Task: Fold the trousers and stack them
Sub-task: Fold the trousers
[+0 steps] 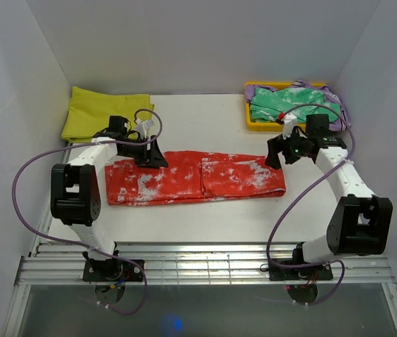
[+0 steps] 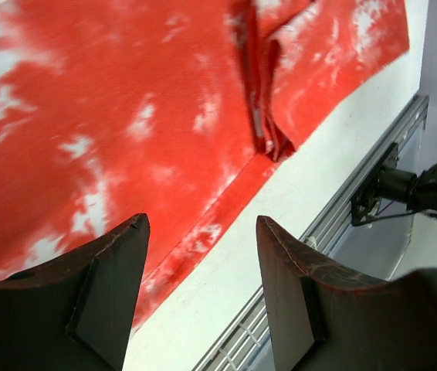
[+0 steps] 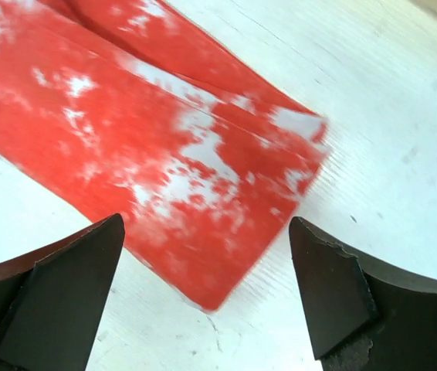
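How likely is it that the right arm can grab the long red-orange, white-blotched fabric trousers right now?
Probably yes: the right gripper hangs open just above one end of the trousers, lying flat on the white table, nothing in between.

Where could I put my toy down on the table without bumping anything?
There is bare table at the back, between the yellow cloth and the tray. Another bare strip runs in front, between the trousers and the near edge. It is crowded at both trouser ends, where the left gripper and right gripper hang open.
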Robot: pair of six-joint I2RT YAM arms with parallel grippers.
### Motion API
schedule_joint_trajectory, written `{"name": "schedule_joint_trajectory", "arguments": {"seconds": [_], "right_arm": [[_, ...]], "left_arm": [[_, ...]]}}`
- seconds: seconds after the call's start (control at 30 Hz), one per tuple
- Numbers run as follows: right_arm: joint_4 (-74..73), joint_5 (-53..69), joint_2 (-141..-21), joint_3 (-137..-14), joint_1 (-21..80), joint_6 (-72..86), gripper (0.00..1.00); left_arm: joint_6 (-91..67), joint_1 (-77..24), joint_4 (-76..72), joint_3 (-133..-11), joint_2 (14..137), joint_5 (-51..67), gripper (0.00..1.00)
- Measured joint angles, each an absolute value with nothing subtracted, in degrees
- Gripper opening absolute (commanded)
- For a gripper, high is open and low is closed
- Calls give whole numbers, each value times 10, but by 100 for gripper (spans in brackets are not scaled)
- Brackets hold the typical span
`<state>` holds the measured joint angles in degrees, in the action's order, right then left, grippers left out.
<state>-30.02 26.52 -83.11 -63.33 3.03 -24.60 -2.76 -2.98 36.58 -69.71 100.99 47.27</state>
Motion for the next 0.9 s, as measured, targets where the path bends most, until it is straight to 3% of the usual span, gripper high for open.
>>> {"name": "schedule_joint_trajectory", "arguments": {"seconds": [0.23,0.47,0.57,0.67,0.7,0.77,0.8,0.83,0.9], "right_arm": [[-360,293,-911,-639,-117,-259,95],[-398,364,-1042,-646,-164,-261,86],[-392,413,-1062,-650,-164,-256,76],[-378,451,-1082,-649,-163,-238,60],[-373,460,-1088,-648,-161,-231,44],[-361,468,-1098,-642,-160,-226,29],[-356,468,-1102,-637,-160,-222,14],[-353,469,-1103,-633,-161,-223,8],[-354,471,-1100,-629,-162,-217,8]], "left_arm": [[-2,-82,360,-713,992,502,68],[12,20,386,-724,992,536,69],[15,80,399,-725,991,535,69],[25,153,422,-725,991,529,77],[32,180,431,-725,991,523,79],[51,232,448,-721,991,511,84],[64,257,458,-718,991,505,84],[78,280,468,-714,992,496,85],[107,311,483,-701,992,479,85]]}}
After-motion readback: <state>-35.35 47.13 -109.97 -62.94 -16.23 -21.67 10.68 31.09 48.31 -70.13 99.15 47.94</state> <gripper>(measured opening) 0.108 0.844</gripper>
